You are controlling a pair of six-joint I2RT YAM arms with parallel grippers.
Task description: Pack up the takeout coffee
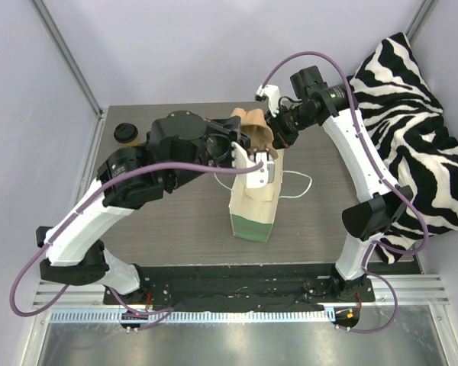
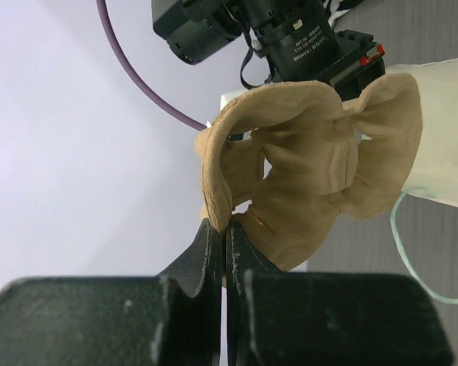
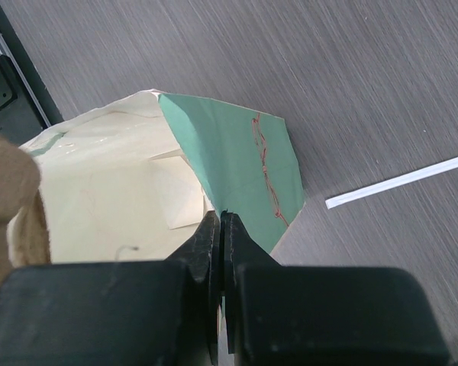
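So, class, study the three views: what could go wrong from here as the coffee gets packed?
1. The left gripper pinches the pulp carrier only by its thin edge, so it may slip or tear.
2. The right gripper clamps the paper bag by its rim, and a tug could rip or topple it.
3. The lidded coffee cup stands near the far-left corner of the table, where a swinging arm might knock it.
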